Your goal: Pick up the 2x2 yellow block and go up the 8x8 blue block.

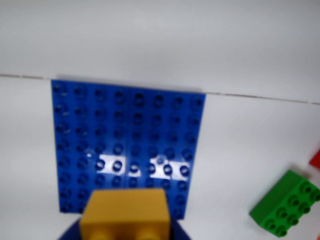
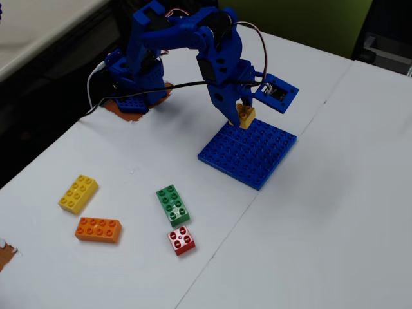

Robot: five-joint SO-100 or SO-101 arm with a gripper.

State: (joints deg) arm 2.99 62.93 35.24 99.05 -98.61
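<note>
Closest to my wrist camera, filling the bottom centre, is the small yellow brick (image 1: 124, 214), held between the blue jaws of my gripper (image 1: 125, 227), which I judge are closed against its sides; only slivers of the jaws show at either lower corner of the brick. It looks like hard, light, smooth plastic, stiff enough for a firm squeeze on two flat opposite sides, though a slack hold could let it slip. Beyond it lies the big flat blue plate (image 1: 127, 135), its near edge passing behind the brick, with white glare on a few studs. A green brick (image 1: 287, 204) sits off to the right on the white table (image 1: 250, 140), and a red sliver shows at the right edge. From the fixed camera, my gripper (image 2: 244, 118) hangs down from the blue arm (image 2: 193, 45) with the yellow brick (image 2: 245, 116) in its tips, just above the far corner of the blue plate (image 2: 248, 153); whether it touches I cannot tell. Well apart, toward the left of this view, lie a longer yellow brick (image 2: 78, 193), an orange brick (image 2: 98, 229), the green brick (image 2: 172, 205) and a red brick (image 2: 181, 239).
</note>
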